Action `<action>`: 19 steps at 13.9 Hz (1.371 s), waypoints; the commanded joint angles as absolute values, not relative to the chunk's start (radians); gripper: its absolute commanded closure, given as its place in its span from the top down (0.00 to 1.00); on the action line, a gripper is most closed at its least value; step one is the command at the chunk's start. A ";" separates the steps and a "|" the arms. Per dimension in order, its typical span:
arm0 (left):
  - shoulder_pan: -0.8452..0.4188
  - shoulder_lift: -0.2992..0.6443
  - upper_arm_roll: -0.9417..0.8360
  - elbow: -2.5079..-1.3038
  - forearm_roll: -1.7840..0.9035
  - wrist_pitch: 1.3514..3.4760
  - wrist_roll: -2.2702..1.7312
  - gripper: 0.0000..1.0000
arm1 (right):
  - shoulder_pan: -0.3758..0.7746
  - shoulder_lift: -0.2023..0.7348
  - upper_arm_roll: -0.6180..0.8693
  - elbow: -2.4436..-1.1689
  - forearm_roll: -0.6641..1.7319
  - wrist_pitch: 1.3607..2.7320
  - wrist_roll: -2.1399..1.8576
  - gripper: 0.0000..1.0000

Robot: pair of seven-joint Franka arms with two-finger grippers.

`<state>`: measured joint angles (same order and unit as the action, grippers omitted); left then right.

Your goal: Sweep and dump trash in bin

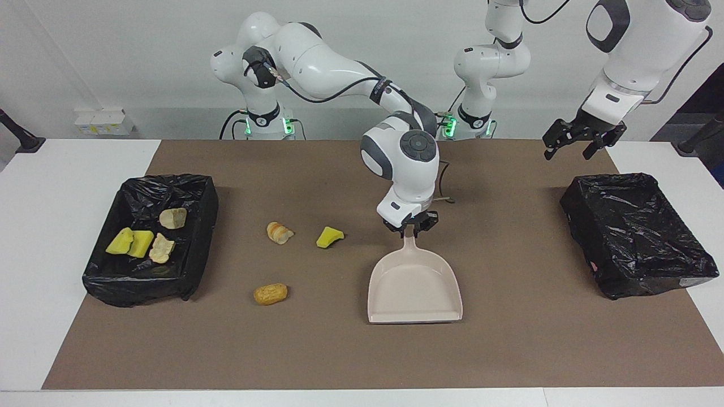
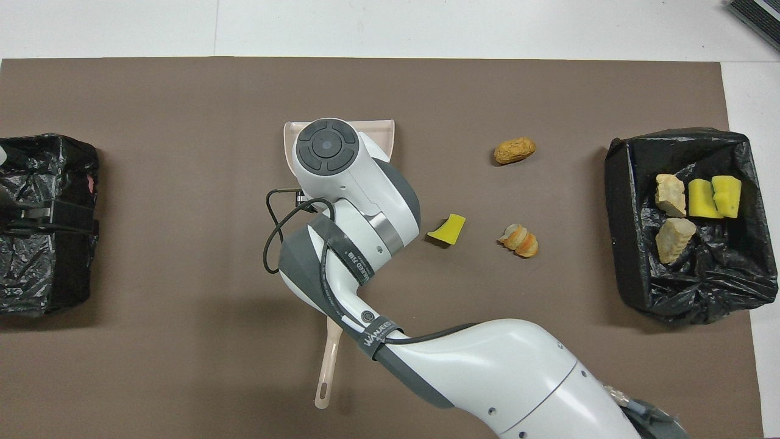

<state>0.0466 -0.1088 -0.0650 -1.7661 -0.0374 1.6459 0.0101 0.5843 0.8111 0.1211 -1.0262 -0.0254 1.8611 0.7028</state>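
Note:
Three pieces of trash lie on the brown mat: a yellow-green chunk (image 1: 329,237) (image 2: 448,230), a striped pastry lump (image 1: 279,232) (image 2: 518,240) and a brown bread lump (image 1: 270,294) (image 2: 515,150). Several more scraps (image 1: 140,243) (image 2: 701,198) lie in the black-lined bin (image 1: 136,291) (image 2: 670,299) at the right arm's end. The beige dustpan (image 1: 414,288) (image 2: 381,131) rests flat, mouth pointing away from the robots, beside the yellow-green chunk toward the left arm's end. My right gripper (image 1: 408,229) is just starting to open around its handle. My left gripper (image 1: 577,141) waits open in the air.
A second black-lined bin (image 1: 639,232) (image 2: 42,268) stands at the left arm's end, below the left gripper. The beige brush handle (image 2: 329,366) lies nearer to the robots than the dustpan, its bristle end hidden under the right arm.

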 commanded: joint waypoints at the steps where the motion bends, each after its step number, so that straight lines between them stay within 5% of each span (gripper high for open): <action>1: 0.061 -0.107 -0.074 -1.753 -0.025 1.620 0.026 1.00 | 0.575 0.816 0.117 -1.003 -0.021 1.871 0.673 0.68; 3: 0.061 -0.107 -0.074 -1.753 -0.025 1.620 0.031 1.00 | 0.561 0.793 0.117 -1.006 -0.025 1.862 0.651 0.69; 6: 0.061 -0.107 -0.074 -1.753 -0.025 1.618 0.032 1.00 | 0.531 0.724 0.115 -1.031 -0.015 1.852 0.658 0.94; 8: 0.061 -0.107 -0.074 -1.753 -0.025 1.618 0.032 1.00 | 0.448 0.625 0.115 -1.096 -0.006 1.850 0.666 1.00; 13: 0.061 -0.106 -0.074 -1.753 -0.025 1.624 0.032 1.00 | 0.302 0.344 0.115 -1.356 -0.005 1.832 0.643 1.00; 19: 0.060 -0.104 -0.074 -1.753 -0.026 1.640 0.026 1.00 | 0.406 0.108 0.123 -1.693 0.003 1.865 0.718 1.00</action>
